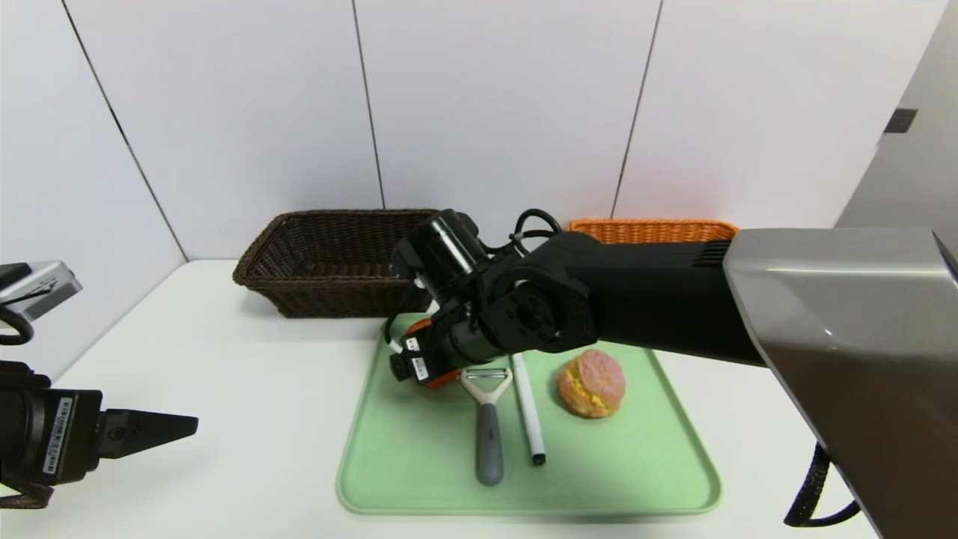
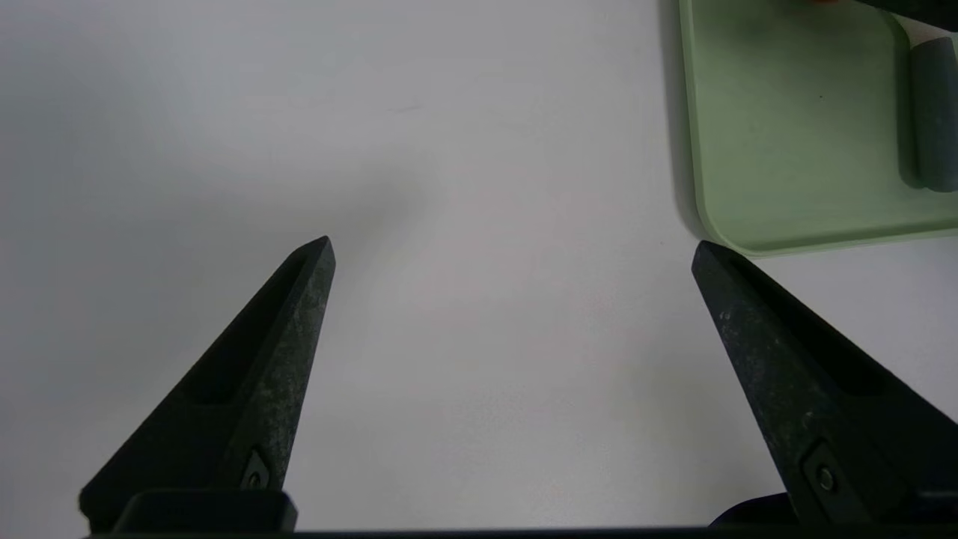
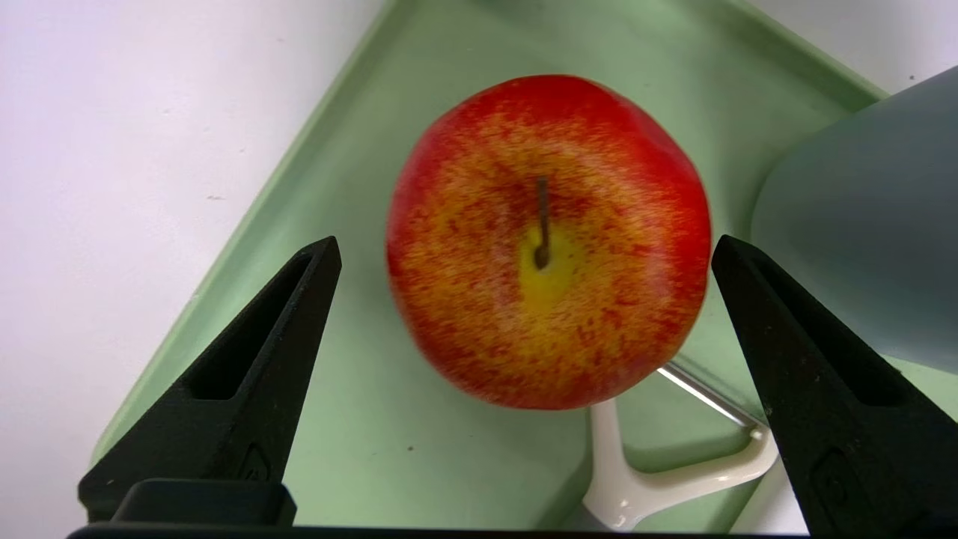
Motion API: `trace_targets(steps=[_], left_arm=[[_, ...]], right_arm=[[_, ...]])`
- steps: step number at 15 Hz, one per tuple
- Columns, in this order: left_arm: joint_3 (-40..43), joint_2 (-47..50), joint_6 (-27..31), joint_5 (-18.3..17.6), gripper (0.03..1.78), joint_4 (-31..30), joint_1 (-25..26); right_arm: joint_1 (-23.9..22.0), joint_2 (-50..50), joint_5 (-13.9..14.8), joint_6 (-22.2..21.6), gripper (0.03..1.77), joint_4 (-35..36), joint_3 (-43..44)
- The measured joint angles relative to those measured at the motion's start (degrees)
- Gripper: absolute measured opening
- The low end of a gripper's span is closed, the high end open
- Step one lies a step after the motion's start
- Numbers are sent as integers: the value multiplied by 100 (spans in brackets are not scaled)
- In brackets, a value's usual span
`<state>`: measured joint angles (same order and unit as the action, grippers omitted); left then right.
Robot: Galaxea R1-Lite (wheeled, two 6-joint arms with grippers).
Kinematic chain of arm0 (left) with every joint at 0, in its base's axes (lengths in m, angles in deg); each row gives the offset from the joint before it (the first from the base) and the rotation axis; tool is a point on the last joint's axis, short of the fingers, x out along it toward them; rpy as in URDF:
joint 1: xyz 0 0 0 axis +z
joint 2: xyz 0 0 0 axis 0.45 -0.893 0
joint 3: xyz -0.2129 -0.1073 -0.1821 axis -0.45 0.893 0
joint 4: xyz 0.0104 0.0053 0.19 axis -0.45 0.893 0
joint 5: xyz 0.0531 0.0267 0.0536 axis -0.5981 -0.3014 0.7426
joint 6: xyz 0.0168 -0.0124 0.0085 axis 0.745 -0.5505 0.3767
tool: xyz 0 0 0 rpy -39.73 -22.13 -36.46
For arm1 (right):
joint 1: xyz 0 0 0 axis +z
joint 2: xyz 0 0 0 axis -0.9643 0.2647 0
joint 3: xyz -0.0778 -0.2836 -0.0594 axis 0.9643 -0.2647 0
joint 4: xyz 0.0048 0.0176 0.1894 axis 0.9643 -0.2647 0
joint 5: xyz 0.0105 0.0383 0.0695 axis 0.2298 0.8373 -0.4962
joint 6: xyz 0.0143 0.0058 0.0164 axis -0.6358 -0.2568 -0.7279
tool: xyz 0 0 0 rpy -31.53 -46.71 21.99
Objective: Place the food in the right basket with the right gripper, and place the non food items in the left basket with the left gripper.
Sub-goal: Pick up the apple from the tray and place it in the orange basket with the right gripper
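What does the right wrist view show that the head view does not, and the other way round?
Only the right wrist view: the grey-blue cup, the apple's stem, and both open jaws of the right hand around the apple.

Only the head view: the dark brown basket, the orange basket, the bun, the pen's black tip and the left hand, idle over the table's left side.

Both: the green tray, part of the apple, the peeler, the white pen and the white table.
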<state>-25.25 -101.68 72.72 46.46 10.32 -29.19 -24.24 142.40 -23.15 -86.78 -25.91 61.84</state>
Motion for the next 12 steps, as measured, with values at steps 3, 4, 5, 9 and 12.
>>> trace_targets(steps=[3,4,5,9,12], left_arm=[[15,17,0,-2,169,0,0],[17,22,-2,-2,169,-2,0],[20,24,-5,0,169,-2,0],[20,85,-11,2,169,0,0],[17,152,-13,2,169,-2,0]], right_arm=[[-74,56,-2,83,171,5,6],[-83,63,-2,102,171,5,9],[-88,69,-2,116,153,7,9],[-46,61,-11,113,120,7,9],[-24,-52,-16,98,118,-23,6]])
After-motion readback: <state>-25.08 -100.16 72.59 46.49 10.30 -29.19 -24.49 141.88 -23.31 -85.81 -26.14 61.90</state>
